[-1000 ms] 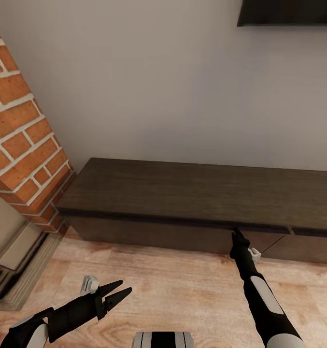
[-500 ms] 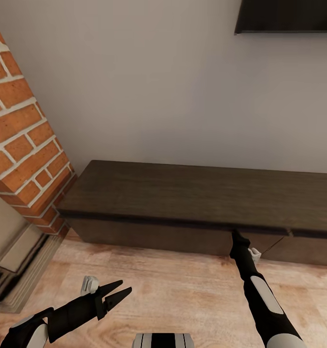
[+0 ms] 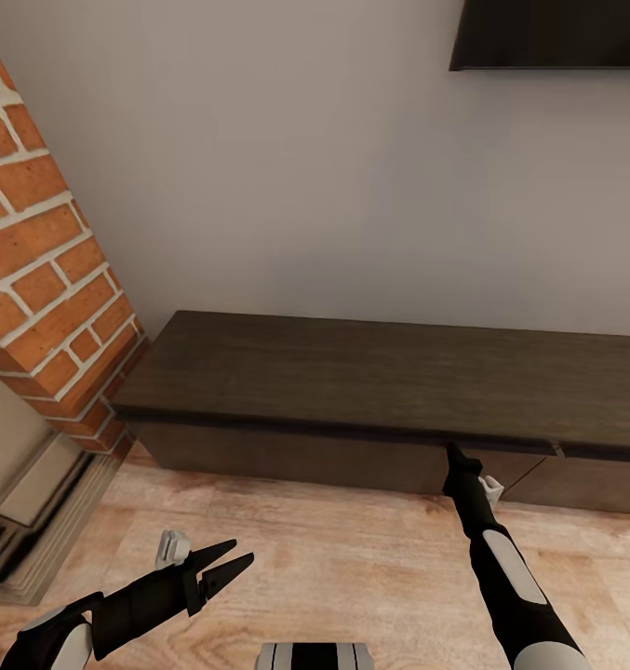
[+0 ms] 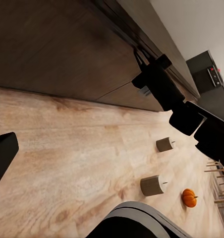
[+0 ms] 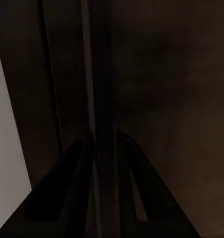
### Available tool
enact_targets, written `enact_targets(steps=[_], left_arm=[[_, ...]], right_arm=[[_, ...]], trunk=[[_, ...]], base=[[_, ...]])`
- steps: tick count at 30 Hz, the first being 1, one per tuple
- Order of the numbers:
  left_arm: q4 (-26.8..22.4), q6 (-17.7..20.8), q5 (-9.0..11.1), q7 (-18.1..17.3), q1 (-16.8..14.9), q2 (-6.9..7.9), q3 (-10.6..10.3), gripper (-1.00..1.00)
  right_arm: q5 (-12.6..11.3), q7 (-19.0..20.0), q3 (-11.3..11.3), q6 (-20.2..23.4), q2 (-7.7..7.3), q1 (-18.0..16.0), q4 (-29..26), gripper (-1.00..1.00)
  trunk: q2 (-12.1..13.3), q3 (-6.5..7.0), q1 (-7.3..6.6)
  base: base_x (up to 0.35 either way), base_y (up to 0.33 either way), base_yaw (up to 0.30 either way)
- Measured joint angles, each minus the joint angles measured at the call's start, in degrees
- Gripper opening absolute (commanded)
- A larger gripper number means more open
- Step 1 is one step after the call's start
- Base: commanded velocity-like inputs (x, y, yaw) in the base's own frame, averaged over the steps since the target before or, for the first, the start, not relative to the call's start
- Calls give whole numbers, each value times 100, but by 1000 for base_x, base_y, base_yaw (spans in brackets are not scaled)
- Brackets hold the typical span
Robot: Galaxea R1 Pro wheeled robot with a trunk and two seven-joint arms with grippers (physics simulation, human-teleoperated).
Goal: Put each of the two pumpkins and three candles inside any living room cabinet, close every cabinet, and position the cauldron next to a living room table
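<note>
Brick fireplace [image 3: 45, 307]: left of the cabinet [image 3: 380, 381]. Left gripper [image 3: 235, 561]: fingers spread, empty, above the plank floor [image 3: 352, 568] before the cabinet. Right gripper [image 3: 454, 453]: at the cabinet's top front edge, fingers nearly together. Two candles [image 4: 164, 144] [image 4: 152, 185] and a pumpkin [image 4: 190, 198]: on the floor, near the cabinet.

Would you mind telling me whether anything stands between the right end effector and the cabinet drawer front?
Nothing visible does: the right end effector is already up against the cabinet, its tip just under the top's edge.
</note>
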Motion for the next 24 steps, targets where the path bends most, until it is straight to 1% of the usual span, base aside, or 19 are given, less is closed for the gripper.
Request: enact_targets(steps=[24], left_arm=[[0,-1,-1,0,0,-4,0,100]], right_arm=[[5,-7,-2,1,0,0,-6,-100]], trunk=[[0,0,0]], base=[[0,0,0]])
